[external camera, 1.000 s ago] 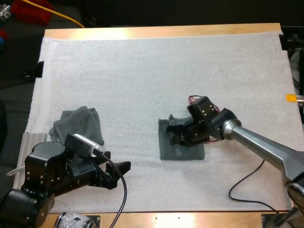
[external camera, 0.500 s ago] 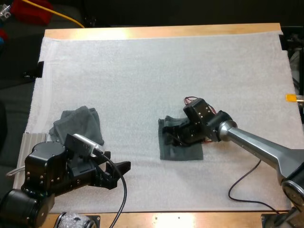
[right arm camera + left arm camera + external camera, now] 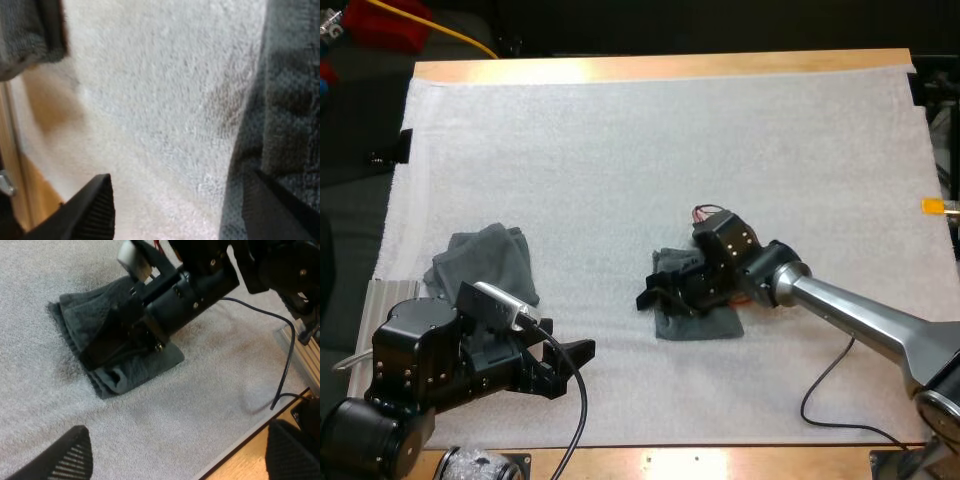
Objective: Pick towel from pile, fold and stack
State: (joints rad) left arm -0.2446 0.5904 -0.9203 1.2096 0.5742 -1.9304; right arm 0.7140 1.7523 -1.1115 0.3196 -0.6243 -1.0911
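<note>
The right end effector [image 3: 655,295] lies open and empty across the folded dark grey-green cloth towel [image 3: 705,322]. The left end effector [image 3: 575,368], also open and empty, and a crumpled grey-green towel [image 3: 485,258] sit well apart from it.

Right tool [image 3: 655,293] covers folded towel [image 3: 703,326] middle; left arm [image 3: 420,365] hides crumpled towel [image 3: 485,255] near edge.

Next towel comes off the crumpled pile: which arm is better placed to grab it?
Likely left. The crumpled towel lies near the left gripper, which is open; the right gripper is across the mat at the folded towel.
</note>
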